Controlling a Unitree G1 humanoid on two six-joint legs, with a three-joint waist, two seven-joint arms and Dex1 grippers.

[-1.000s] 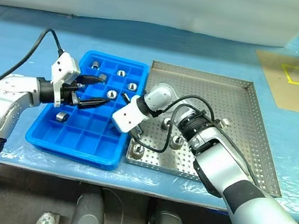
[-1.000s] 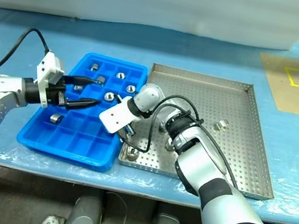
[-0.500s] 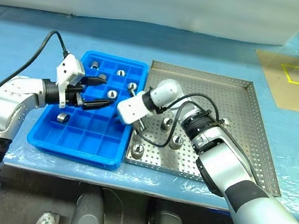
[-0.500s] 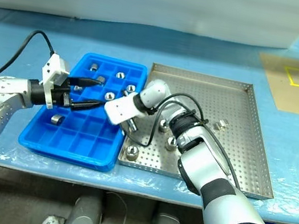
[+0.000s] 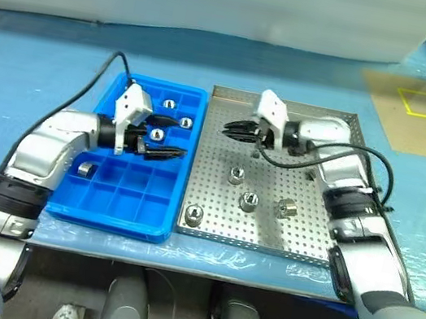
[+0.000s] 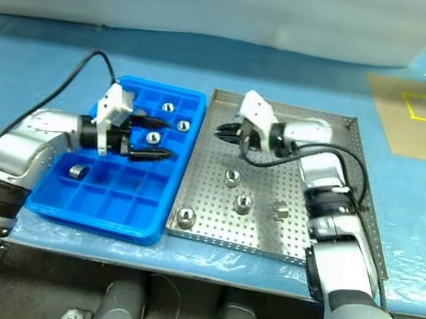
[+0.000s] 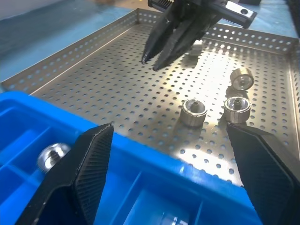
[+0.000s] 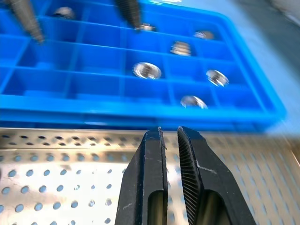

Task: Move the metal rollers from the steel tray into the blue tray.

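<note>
The bright blue plastic tray (image 5: pixel 117 209) with square compartments sits left of the large silver perforated steel tray (image 5: pixel 312 227), the two touching along one side. Four small shiny metal rollers (image 5: pixel 248 201) lie on the steel tray's near half (one by its near-left corner); several more rest in the blue tray's compartments. The left gripper (image 5: pixel 169 138) hovers over the blue tray, fingers spread wide and empty. The right gripper (image 5: pixel 229 128) hangs above the steel tray's far-left part, fingers pressed together, holding nothing.
</note>
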